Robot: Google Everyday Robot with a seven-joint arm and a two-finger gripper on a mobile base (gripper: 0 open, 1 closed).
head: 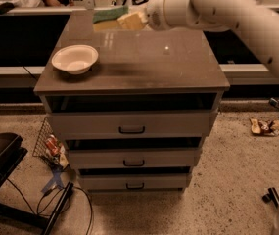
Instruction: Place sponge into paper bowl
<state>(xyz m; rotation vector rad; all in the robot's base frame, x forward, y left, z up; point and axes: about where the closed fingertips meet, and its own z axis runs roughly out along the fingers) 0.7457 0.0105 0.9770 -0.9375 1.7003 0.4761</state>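
Sponge held over rear of cabinet top

Gripper (pixel 130 19) sits at the far edge of the drawer cabinet (pixel 153 65), left of centre, with the arm reaching in from the right. The claw is closed on the sponge (pixel 110 13), though the fingers are mostly hidden. The sponge's long axis runs left-right, roughly level, green layer up, free end pointing left. The paper bowl (pixel 75 58) stands upright at the front-left, well apart from the sponge.

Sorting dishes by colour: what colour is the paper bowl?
Cream-white paper bowl, camera view; claw holds sponge above the cabinet, far side.
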